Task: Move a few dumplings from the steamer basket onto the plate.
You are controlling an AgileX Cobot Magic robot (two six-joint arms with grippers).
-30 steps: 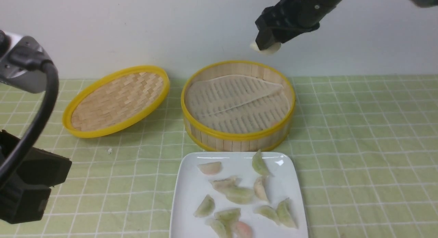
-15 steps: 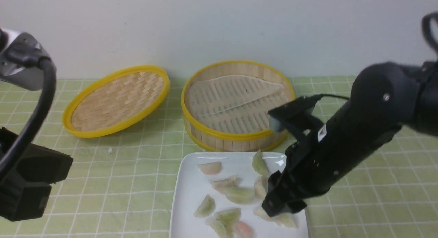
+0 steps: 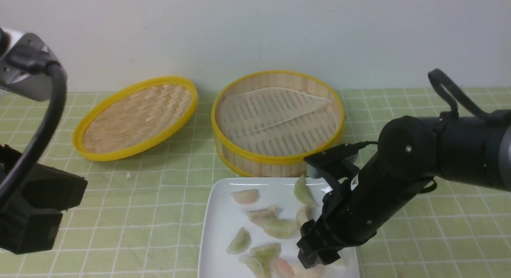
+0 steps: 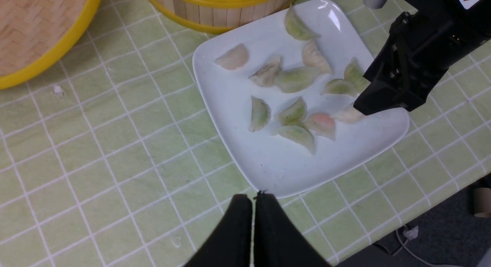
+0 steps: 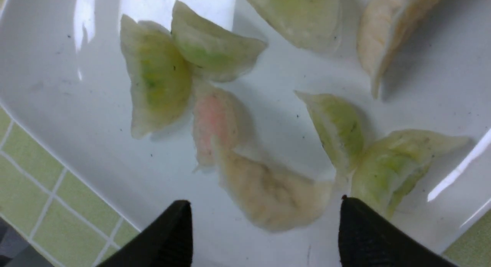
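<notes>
Dropped from the top of the frame a second ago, the right gripper [image 3: 317,259] now hangs low over the lower right corner of the plate [image 3: 223,230], its jaws spread wide. The cream dumpling [image 5: 268,198] it carried lies loose on the plate between them. At lower left, the left gripper [image 4: 253,224] stays pinched shut. The lid [image 3: 135,118] at upper left and the steamer basket [image 3: 275,160] at centre have not shifted. The other dumplings [image 3: 279,227] lie scattered on the plate below the basket.

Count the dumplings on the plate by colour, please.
Green dumplings: 7
Creamy white dumplings: 3
Pinkish dumplings: 2
Total on the plate: 12
</notes>
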